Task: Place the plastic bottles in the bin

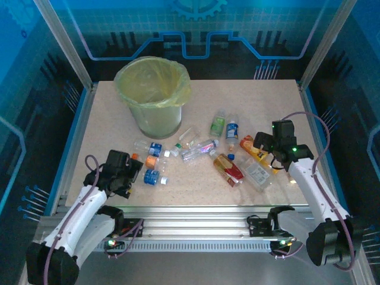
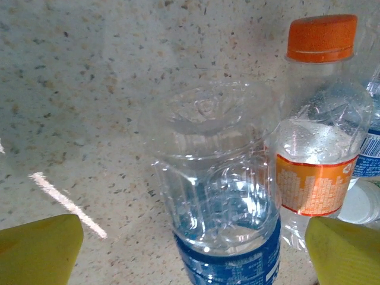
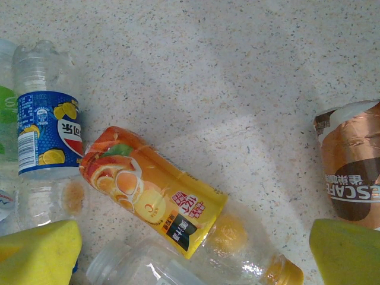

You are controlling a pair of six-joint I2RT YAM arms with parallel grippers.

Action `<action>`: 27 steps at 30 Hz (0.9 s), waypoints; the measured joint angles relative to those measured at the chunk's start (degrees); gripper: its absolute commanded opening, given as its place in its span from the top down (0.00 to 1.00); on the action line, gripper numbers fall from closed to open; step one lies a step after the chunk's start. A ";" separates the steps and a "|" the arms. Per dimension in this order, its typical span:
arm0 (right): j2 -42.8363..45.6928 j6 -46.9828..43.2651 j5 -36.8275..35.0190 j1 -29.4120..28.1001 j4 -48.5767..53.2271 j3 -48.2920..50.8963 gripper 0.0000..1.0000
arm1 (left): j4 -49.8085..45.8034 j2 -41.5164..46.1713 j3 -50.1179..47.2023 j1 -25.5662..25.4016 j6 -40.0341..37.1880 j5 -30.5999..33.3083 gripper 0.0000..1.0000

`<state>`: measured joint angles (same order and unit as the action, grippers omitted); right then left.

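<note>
Several plastic bottles lie scattered across the middle of the table. The bin (image 1: 153, 98), with its yellow-green liner, stands at the back left. My left gripper (image 1: 140, 173) is open low over the table. In the left wrist view its yellow fingers (image 2: 38, 249) stand on either side of a clear blue-labelled bottle (image 2: 219, 196), apart from it. An orange-capped bottle (image 2: 317, 136) lies just to its right. My right gripper (image 1: 264, 145) is open above an orange-and-yellow labelled bottle (image 3: 151, 196), nothing between its fingers (image 3: 347, 249).
Around the right gripper lie a blue-labelled bottle (image 3: 47, 127), a brown coffee bottle (image 3: 353, 172) and a clear one (image 3: 136, 270). A green bottle (image 1: 217, 125) and a red-labelled bottle (image 1: 228, 168) lie mid-table. A metal rail (image 1: 196, 211) runs along the near edge.
</note>
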<state>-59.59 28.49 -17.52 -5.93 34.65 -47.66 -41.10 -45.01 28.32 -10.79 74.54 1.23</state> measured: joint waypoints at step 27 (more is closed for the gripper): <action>-0.35 0.00 0.04 0.00 0.00 0.00 0.00 | 8.24 -9.44 -2.73 -0.26 0.13 -1.09 0.18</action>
<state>-59.94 28.49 -17.47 -5.93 34.65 -47.66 -32.86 -54.46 25.58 -11.05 74.67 0.14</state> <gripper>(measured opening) 0.997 0.835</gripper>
